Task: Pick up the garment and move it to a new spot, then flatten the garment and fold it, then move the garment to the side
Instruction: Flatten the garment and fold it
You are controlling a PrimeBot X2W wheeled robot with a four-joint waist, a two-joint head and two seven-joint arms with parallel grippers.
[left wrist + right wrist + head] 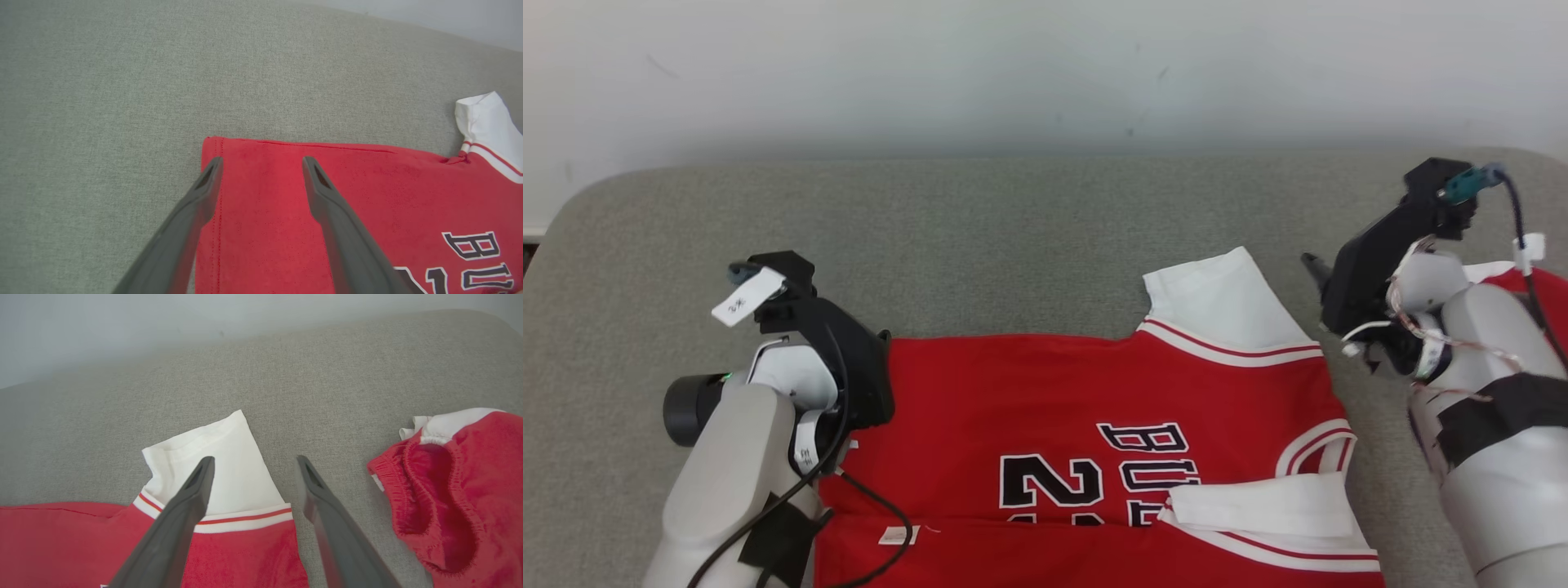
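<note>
Half done: shirt (1054, 392) lies flat, fold not finished

The red shirt is spread out on the grey desk (1013, 229), close to the robot, with its neck end to the right. It looks smooth, so I think the moving and the flattening are done. The near sleeve (1258, 506) is turned in on top of the red cloth. A crease runs along the near side, so the fold seems to have begun. The far sleeve (1225, 302) sticks out on the desk.

The left claw (262, 163) is wide open and holds nothing. It hangs over the shirt's far left corner. The right claw (255, 461) is wide open and empty too, over the far sleeve.

Left to do: turn in that sleeve, finish the fold, then move the shirt to the side. Red shorts (461, 490) lie to its right, not touching it.
</note>
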